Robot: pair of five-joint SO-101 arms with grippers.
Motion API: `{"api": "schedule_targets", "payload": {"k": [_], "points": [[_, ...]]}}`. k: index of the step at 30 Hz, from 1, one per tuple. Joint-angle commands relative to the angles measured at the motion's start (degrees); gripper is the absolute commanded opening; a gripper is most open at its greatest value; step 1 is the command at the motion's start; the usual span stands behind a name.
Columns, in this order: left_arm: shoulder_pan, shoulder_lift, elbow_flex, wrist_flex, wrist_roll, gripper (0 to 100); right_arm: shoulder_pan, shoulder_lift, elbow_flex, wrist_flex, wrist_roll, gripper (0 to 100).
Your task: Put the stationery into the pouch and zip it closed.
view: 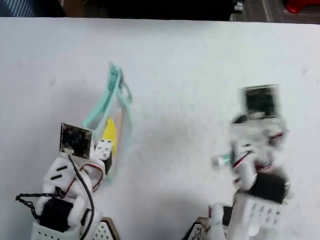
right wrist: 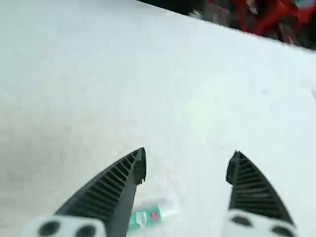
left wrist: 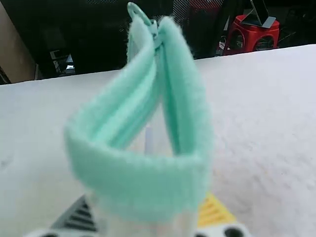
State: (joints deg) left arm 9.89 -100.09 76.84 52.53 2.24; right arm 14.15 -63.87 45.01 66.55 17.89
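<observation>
Pouch [left wrist: 143, 168] and stationery on a white table [left wrist: 266, 123].
Left wrist view: left gripper [left wrist: 143, 224] clasps the mint pouch's near end; red stool [left wrist: 249, 32] behind. Right wrist view: right gripper [right wrist: 187, 168] spread wide above a green-white tube [right wrist: 145, 217]. High view: tube well apart from pouch.

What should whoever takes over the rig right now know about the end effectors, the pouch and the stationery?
Left end effector: shut on the near end of the pouch, which stands on edge with its mouth open.
Right end effector: open and empty above the table; a small green-and-white stationery item lies on the table close by it.
Done: no item is seen put in the pouch yet.
Left: pick up the green-and-white item, put it in the pouch, then zip it closed.
</observation>
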Motion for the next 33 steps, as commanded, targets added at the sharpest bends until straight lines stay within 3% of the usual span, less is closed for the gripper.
{"api": "schedule_targets", "payload": {"k": [1,9,16,22,24,29,33], "points": [[-0.13,-0.48,-0.26,-2.11,0.00,3,10.15,8.75,-0.26,1.36,-5.19,28.5],[-0.13,-0.48,0.53,-1.85,-0.18,3,5.85,26.68,-0.70,1.27,-13.27,28.3],[-0.04,-0.48,1.05,-2.20,-0.09,3,4.62,38.46,-0.26,-4.70,-26.55,28.3],[-0.04,-0.48,1.05,-1.93,-0.09,3,-3.91,51.03,-0.62,-9.45,-30.07,27.7],[-0.04,-0.48,1.05,-1.85,-0.09,3,-3.21,54.11,-0.62,-13.58,-31.74,23.5],[-0.04,-0.48,1.05,-1.85,-0.09,3,-1.36,58.33,-1.67,-17.19,-32.18,0.5],[1.71,-0.48,1.05,-1.76,-0.26,3,-1.71,58.24,-2.02,-17.01,-32.09,2.6]]}}
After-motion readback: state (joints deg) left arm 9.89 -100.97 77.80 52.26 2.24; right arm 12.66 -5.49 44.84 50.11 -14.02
